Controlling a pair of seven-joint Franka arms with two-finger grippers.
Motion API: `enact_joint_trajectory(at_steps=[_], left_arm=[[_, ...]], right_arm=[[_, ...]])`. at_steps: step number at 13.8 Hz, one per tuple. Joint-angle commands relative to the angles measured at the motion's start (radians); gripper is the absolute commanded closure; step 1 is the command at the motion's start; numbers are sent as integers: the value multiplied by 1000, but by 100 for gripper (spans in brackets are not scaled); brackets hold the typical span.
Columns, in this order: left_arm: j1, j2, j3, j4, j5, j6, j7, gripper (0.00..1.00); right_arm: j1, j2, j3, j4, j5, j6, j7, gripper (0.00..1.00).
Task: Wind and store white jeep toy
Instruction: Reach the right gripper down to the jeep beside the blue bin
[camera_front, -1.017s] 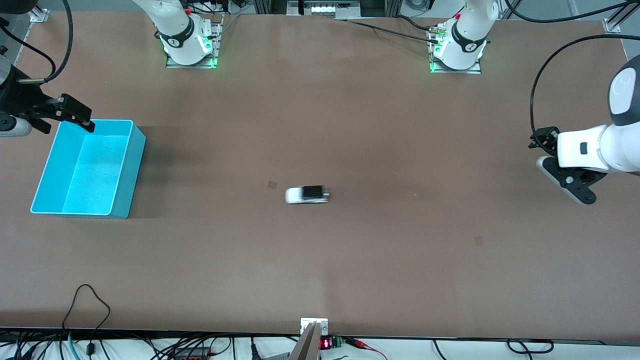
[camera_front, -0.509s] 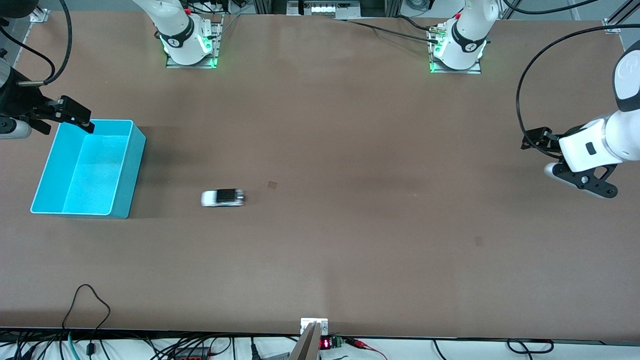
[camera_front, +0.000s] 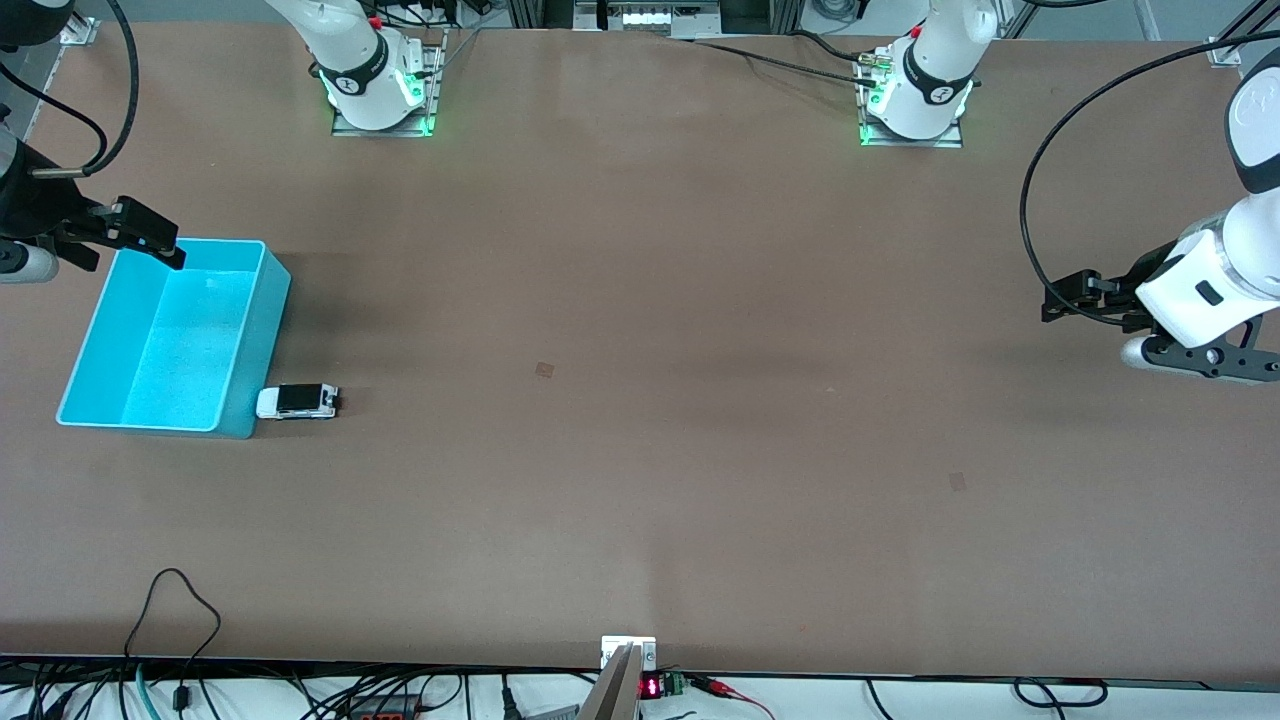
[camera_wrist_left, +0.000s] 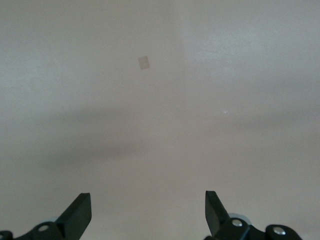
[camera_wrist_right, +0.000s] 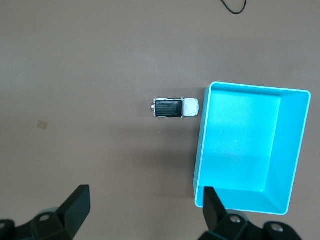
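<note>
The white jeep toy (camera_front: 298, 401) (camera_wrist_right: 174, 107) stands on its wheels on the brown table, nose against or almost against the outer wall of the cyan bin (camera_front: 268, 330) (camera_wrist_right: 199, 150), at the bin's corner nearer the front camera. The bin holds nothing. My right gripper (camera_front: 135, 255) (camera_wrist_right: 145, 210) hangs open and holds nothing, above the bin's corner nearest the right arm's base. My left gripper (camera_front: 1060, 298) (camera_wrist_left: 147, 215) hovers open over bare table at the left arm's end, holding nothing.
A small tan patch (camera_front: 544, 369) (camera_wrist_left: 144, 63) marks the middle of the table, and another patch (camera_front: 957, 481) lies toward the left arm's end. A black cable (camera_front: 180, 600) loops onto the table edge nearest the front camera.
The jeep has rolled by itself across the table from the middle toward the right arm's end and stopped at the bin. The left gripper has drawn back and turned. The right gripper barely moved.
</note>
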Motion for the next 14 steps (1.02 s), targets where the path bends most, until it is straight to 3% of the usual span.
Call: enact_joint_trajectory(at_steps=[1,4,8,12,14], left_arm=[[-16,-33,20,-45,-18,23,-6,0],[-39,-52,31,-61,-19,60,-20,0],[-82,-136,117,-197,-22,233,-18,0],[-67,-188,68,-203,60,145,-15,0],[-64,-181,63,-185,64,137,-21,0]], right_arm=[[-12,22,6,-3,16,-7,-126,0],[-12,62,6,-13,16,-2,-492,0],[-19,146,6,-82,8,48,-1031,0],[-52,192,6,-260,8,321,-1482,0],[-55,226,6,-303,6,412,-1532,0]])
